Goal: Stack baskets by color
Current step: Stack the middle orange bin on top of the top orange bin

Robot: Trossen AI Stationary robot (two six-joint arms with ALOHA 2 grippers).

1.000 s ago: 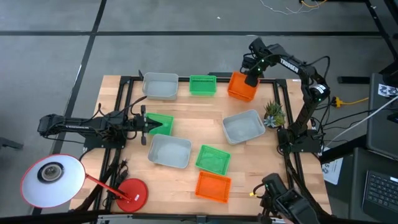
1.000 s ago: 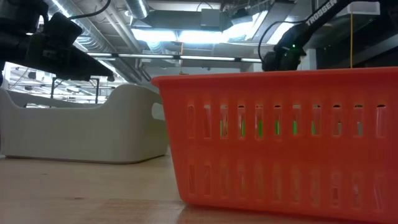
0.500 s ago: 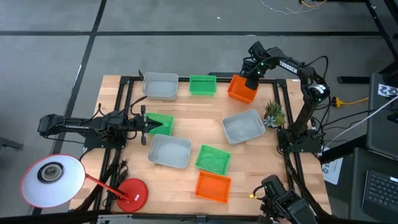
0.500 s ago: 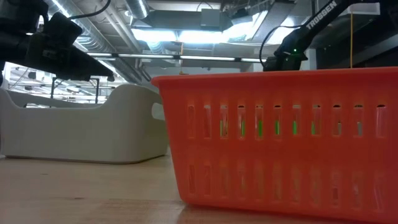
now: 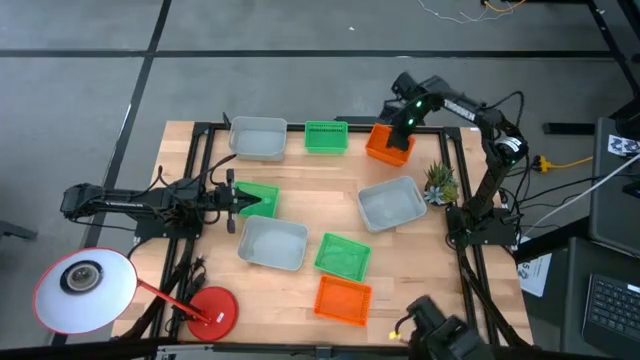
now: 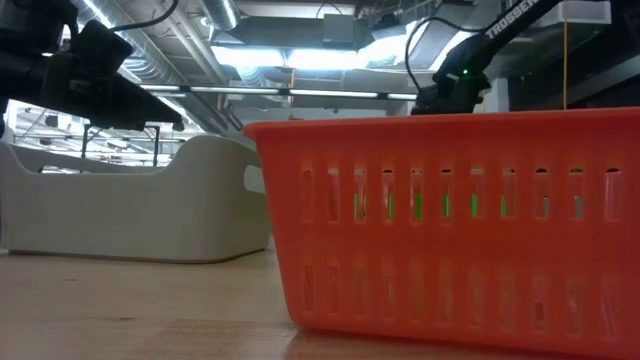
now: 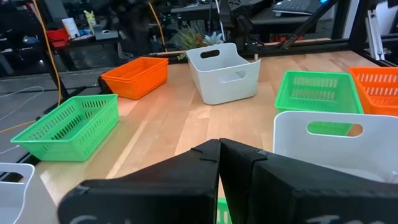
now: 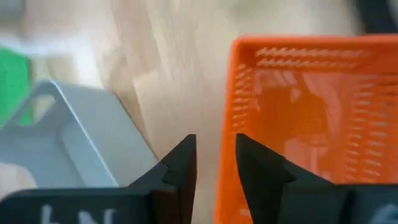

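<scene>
At the bench's far right corner we see an orange perforated plastic basket stack (image 5: pixel 389 143); the left wrist view shows a doubled rim there (image 7: pixel 135 76), so we judge at least two orange baskets are nested. The right gripper (image 5: pixel 405 122) hovers over that stack with its fingers parted and nothing between them; in its own wrist view the near wall of the orange stack (image 8: pixel 298 118) sits just beyond the fingertips, so we take this as an approach before a grasp. A third orange basket (image 5: pixel 343 299) lies alone near the bench's near edge, well apart from the stack.

The green perforated baskets are all single: one at the far edge (image 5: pixel 326 136), one toward the left side (image 5: pixel 259 198), one near the middle of the near half (image 5: pixel 343 256). The three light grey plastic baskets are single too: one toward the far left corner (image 5: pixel 258 138), one right of centre (image 5: pixel 391 204) beside the small potted plant (image 5: pixel 438 181), one near the centre (image 5: pixel 272 243).

The left gripper (image 5: pixel 232 200) waits at the left side, clenched empty, in the air above the left green basket.

So we judge the job roughly a sixth to a third done: orange needs its last basket, and green and grey are not yet begun.
</scene>
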